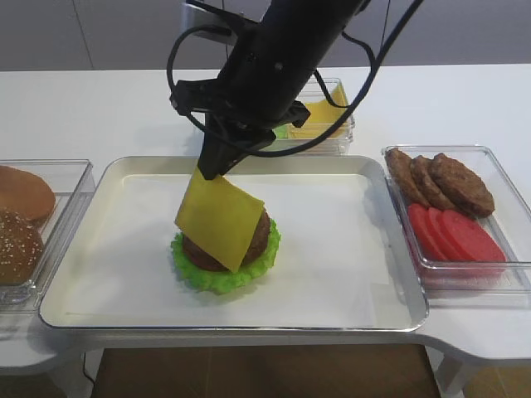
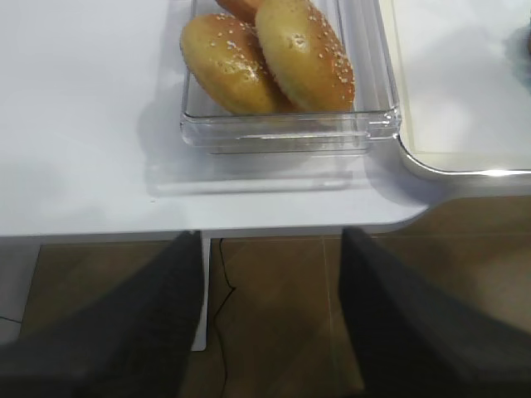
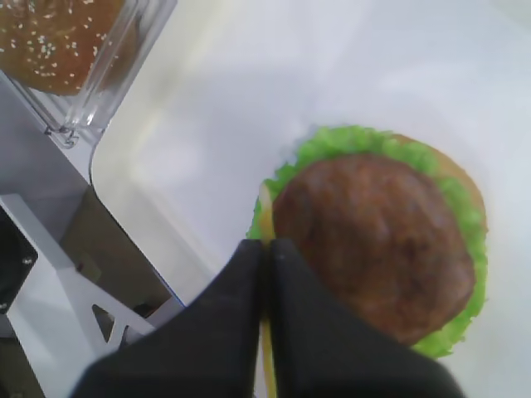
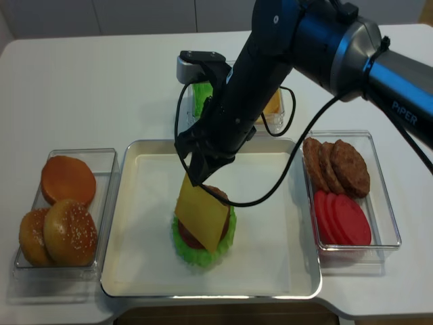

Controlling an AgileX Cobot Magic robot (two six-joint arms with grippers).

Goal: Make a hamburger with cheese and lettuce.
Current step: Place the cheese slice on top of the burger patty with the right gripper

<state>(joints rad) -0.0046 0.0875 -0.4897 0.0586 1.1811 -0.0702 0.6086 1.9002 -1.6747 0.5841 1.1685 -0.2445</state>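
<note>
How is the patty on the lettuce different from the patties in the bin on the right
The patty on the lettuce lies flat and alone on the tray; the bin patties are three, overlapping and leaning in a clear container. The cheese, pinched by the right gripper, partly covers the first; the bin patties are bare. A green leaf rims the first; tomato slices sit beside the others. All are round and brown.

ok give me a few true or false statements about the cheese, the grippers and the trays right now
1. The right gripper is shut on the cheese. True.
2. The cheese lies flat on the hamburger. False: it hangs tilted, pinched at a corner.
3. The left gripper holds a bun. False: it is open and holds nothing, near the bun tray.
4. The lettuce sits under the patty, on the white tray. True.
</note>
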